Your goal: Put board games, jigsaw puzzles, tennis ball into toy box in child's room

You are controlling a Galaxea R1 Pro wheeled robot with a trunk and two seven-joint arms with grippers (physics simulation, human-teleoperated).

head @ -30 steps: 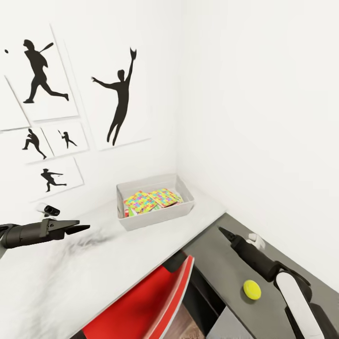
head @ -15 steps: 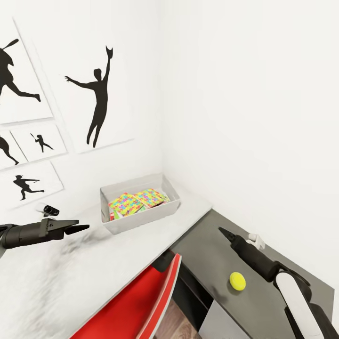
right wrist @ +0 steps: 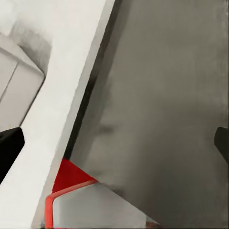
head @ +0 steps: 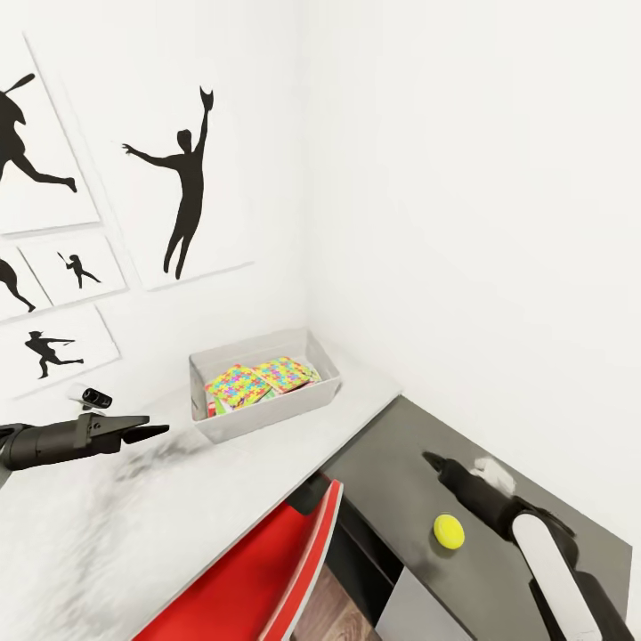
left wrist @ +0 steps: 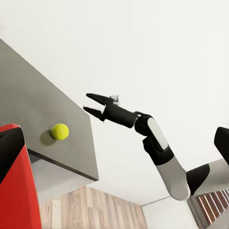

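White walls (head: 463,178) close the corner in front of you, the left one hung with black baseball-player silhouette pictures (head: 182,191). Below them runs the long pale table (head: 223,481), meeting its lower dark grey section (head: 401,463) on your right. A red chair back (head: 267,570) leans in under the table's edge.

The toy box (head: 267,411) sits on the pale top near the corner, and you can see the jigsaw puzzles (head: 239,387) lying flat inside it, with another printed box (head: 289,372) beside them.

Your right arm reaches over the dark section; the right gripper (left wrist: 93,104) hangs above that surface with its fingers spread apart and nothing between them, as the left wrist view shows. Your left gripper (head: 147,433) hovers over the pale tabletop, well apart from the toy box, its fingers wide open and empty.

The tennis ball (head: 449,531) rests on the dark grey section, near the right gripper but not touching it, close to the front edge.
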